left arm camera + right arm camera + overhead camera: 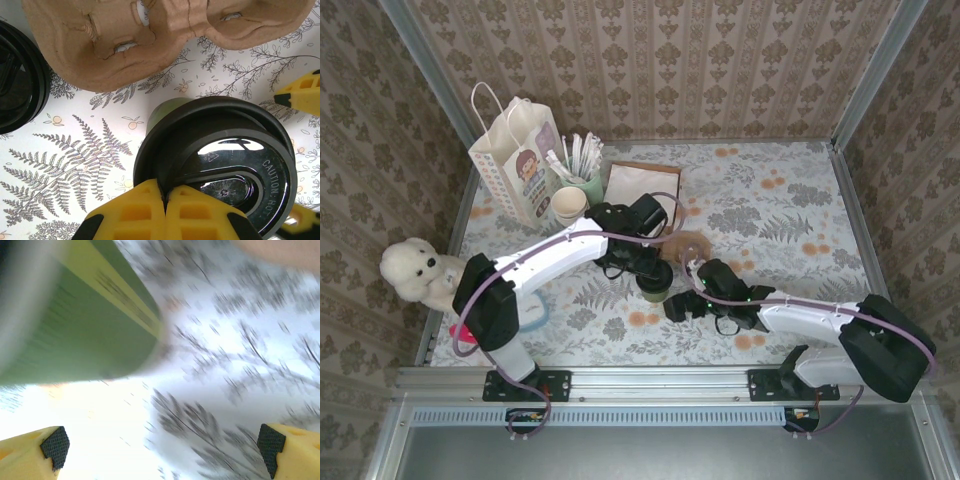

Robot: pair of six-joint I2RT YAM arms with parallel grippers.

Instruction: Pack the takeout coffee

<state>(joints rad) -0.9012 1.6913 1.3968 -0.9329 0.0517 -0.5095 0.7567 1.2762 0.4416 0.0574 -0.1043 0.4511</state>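
The takeout coffee [657, 287], an olive-green cup with a black lid [225, 165], stands upright on the floral table just in front of the brown pulp carrier [686, 246]. My left gripper [645, 268] is above it, its yellow fingers [135, 212] shut together on the near rim of the lid. Right of the cup, my right gripper [682, 303] is low over the table. It [162, 450] is open wide with nothing between its fingers. The cup's green wall [75, 325] shows blurred at the upper left of that view, apart from the fingers.
The carrier's slots [165, 35] lie just beyond the cup. A loose black lid [20, 80] sits to the left. A paper bag [515, 160], stacked cream cups [570, 205], a utensil cup [585, 172] and a brown sheet [642, 182] stand at the back left. A teddy bear [415, 270] sits at the left edge.
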